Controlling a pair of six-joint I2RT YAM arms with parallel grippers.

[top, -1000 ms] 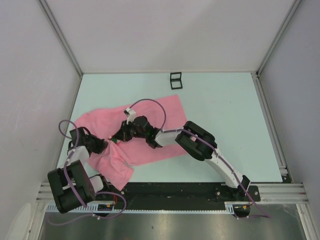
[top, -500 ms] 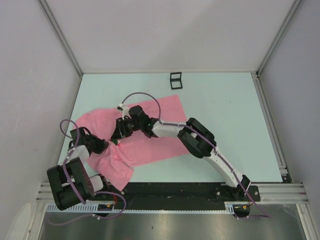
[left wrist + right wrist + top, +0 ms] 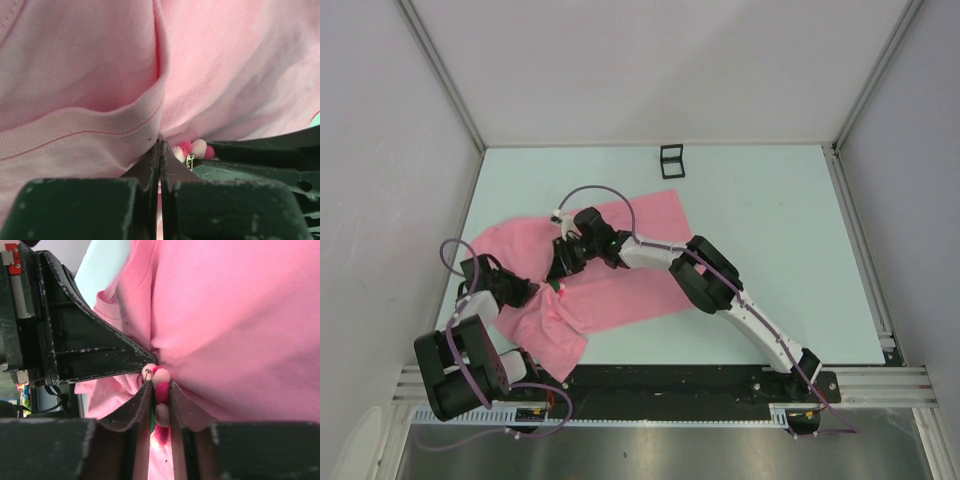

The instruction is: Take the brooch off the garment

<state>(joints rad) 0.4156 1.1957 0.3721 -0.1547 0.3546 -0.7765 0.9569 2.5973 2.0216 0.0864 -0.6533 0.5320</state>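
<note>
A: Where is the brooch (image 3: 160,381) sitting?

B: On the garment (image 3: 630,295), toward the near left corner of the counter (image 3: 770,220), at a rumpled fold. The right fingers (image 3: 141,407) are pinching it, and its pink and red petals are showing between the two tips.

A: And the left fingers (image 3: 150,167)?

B: Pressed together on a ribbed hem of the garment, just beside the brooch. The tips of both arms are nearly meeting there.

A: Which way is the pull looking?

B: My judgement: straight back along the right fingers, away from the left ones. The brooch's visible length is lying along the gap between the right fingers, with the cloth just beyond it. The left arm is anchoring and the right is placed to extract.

A: Risk?

B: The cloth could lift with the pin if the left pinch slips. Whether the clasp is open, I cannot tell.
</note>
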